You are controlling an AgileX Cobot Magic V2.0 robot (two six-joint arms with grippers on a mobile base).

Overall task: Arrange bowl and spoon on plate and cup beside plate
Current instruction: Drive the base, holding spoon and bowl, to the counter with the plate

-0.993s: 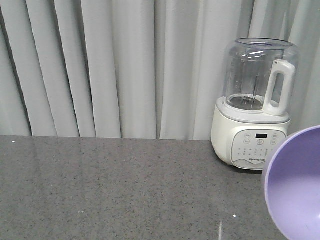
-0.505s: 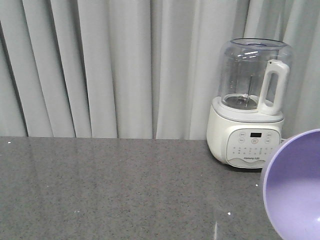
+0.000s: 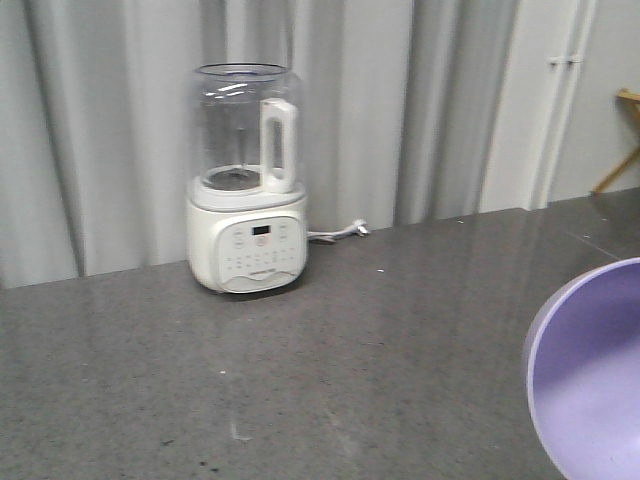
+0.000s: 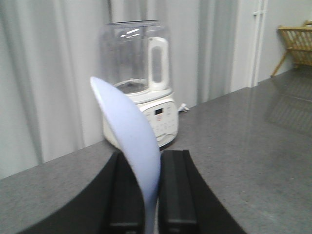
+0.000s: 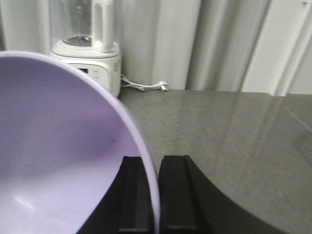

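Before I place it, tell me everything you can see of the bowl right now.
The bowl is plain matte lavender, round and shallow. It looks like plastic and is empty. It is tipped up on edge with its inside facing the cameras, and both views that show it crop it. The right tool clamps its rim from both sides. In the front view it sits at the lower right, and nothing else visibly touches it.

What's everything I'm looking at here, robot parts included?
bowl: one, lavender, held up at lower right
plate: one, pale blue-white, held upright
blender: one, white base with clear jug, back of the counter
cord: one, white, on the counter beside the blender
counter: one, speckled grey
curtain: one, pale grey, behind the counter
wooden rack: one, tan, far right background
left gripper: one, black, shut on the plate's rim
right gripper: one, black, shut on the bowl's rim
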